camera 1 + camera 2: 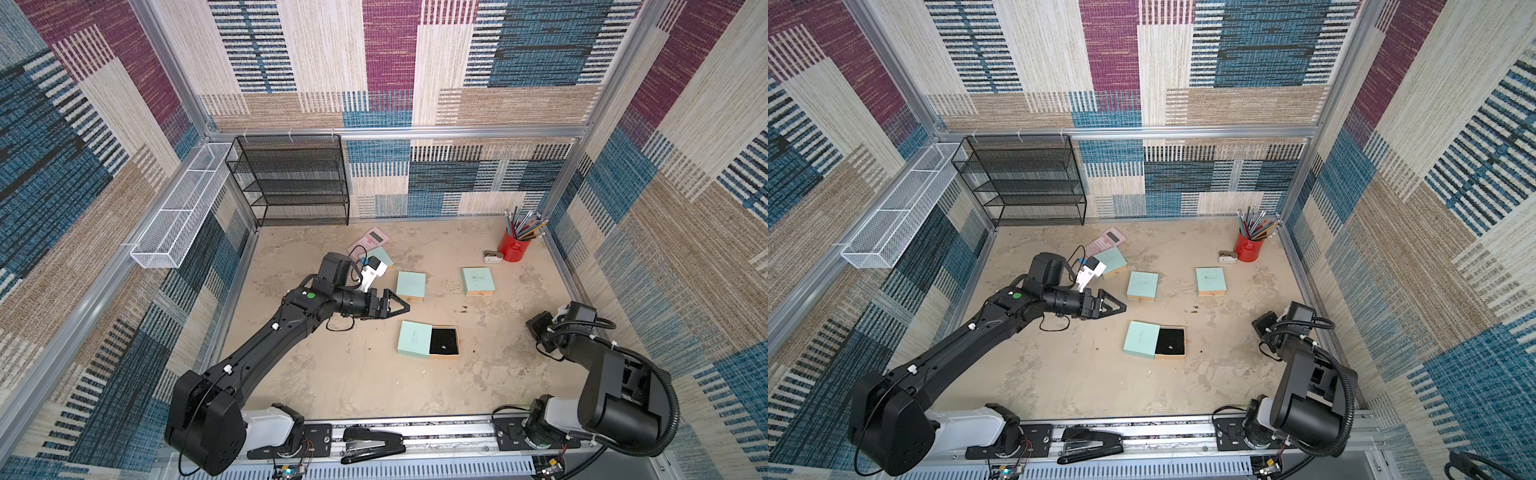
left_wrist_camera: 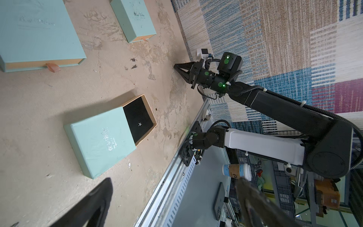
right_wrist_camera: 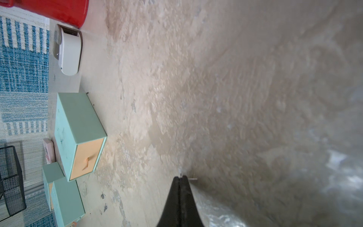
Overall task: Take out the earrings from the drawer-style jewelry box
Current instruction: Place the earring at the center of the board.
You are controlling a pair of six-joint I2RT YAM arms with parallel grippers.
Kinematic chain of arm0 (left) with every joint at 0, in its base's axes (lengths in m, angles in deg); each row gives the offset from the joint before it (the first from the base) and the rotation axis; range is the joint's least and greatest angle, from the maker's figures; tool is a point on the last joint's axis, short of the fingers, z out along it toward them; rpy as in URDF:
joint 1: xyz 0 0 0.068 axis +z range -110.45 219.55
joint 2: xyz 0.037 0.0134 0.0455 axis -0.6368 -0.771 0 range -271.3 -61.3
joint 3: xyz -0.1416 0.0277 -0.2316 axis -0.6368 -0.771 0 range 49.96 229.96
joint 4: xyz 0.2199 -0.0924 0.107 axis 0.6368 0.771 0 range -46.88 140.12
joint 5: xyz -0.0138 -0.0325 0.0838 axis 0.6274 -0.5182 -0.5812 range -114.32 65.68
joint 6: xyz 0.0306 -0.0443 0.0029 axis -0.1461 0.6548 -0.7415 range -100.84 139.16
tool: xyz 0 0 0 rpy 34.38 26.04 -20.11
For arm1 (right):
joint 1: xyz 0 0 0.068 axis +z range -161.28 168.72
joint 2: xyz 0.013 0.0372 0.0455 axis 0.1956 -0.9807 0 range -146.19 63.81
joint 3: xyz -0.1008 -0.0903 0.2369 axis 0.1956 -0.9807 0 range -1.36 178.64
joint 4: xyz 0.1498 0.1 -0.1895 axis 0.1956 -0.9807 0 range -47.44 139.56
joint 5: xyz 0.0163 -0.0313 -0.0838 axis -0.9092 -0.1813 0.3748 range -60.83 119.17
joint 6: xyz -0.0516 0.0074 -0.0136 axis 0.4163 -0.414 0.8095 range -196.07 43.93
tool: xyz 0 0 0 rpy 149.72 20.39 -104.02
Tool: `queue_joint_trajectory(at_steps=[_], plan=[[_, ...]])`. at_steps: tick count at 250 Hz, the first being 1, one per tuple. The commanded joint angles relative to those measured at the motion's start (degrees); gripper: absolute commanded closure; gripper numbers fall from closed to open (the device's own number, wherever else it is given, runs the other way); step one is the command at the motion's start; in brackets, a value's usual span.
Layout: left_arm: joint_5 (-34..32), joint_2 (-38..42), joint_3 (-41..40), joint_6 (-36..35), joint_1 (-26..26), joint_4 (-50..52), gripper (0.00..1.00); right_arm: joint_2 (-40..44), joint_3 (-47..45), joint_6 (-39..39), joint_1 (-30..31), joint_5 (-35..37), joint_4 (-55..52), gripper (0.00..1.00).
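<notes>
In both top views the black, triangular left pincer [image 1: 405, 308] hangs near a flat mint-green card box [image 1: 414, 338] with its tan drawer [image 1: 444, 356] slid out. One glinting star-shaped earring [image 1: 444, 346] lies on the drawer's black lining. The left wrist view shows its fingers [image 2: 94, 204] spread wide and empty, and the right pincer [image 2: 175, 66] closed, tips at the mottled beige floor [image 2: 59, 94]. In the right wrist view a thin pale pin [image 3: 193, 178] sits just beside those tips; whether pinched, I cannot tell.
</notes>
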Motion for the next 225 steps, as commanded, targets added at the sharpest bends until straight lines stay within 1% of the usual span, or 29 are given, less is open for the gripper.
queue_joint_trajectory(at_steps=[1, 23, 52, 101, 119, 143, 152, 165, 178, 204, 225], plan=[[0.51, -0.03, 0.37, -1.35, 0.09, 0.33, 0.01, 0.65, 0.51, 0.95, 0.00, 0.65, 0.07, 0.91], [0.52, -0.03, 0.36, -1.40, 0.13, 0.35, 0.01, 1.76, 0.87, 1.04, -0.02, 0.76, -0.65, 0.88], [0.52, 0.06, 0.40, -1.33, 0.13, 0.33, 0.02, 3.19, 1.17, 1.37, -0.02, 1.19, -1.95, 0.80], [0.53, 0.23, 0.36, -1.36, 0.30, 0.46, 0.02, 4.77, 1.25, 1.32, -0.03, 0.05, -3.21, 0.79], [0.63, 0.23, 0.36, -1.25, 0.31, 0.38, 0.02, 7.10, 2.20, 2.17, 0.08, -0.02, -4.81, 0.76], [0.87, 0.14, 0.27, -0.94, 0.31, 0.02, 0.01, 11.53, 4.39, 3.67, 0.65, -1.79, -7.90, 0.73], [1.24, 0.01, 0.27, -0.73, 0.31, -0.13, 0.02, 13.57, 5.37, 3.97, 1.28, -2.33, -9.30, 0.70], [1.84, -0.20, 0.19, -0.48, 0.31, -0.55, 0.01, 16.37, 6.74, 4.48, 3.04, -3.77, -11.48, 0.66], [2.32, -0.38, 0.04, -0.11, 0.31, -1.11, 0.01, 18.75, 8.14, 4.64, 6.44, -3.71, -13.85, 0.64], [3.26, -0.71, -0.40, 1.22, 0.31, -2.41, 0.02, 23.04, 8.80, 3.24, 15.81, -4.55, -15.88, 0.63], [3.74, -0.98, -0.99, 2.55, 0.22, -4.00, 0.01, 23.42, 8.90, 2.38, 22.75, -5.74, -17.20, 0.63]])
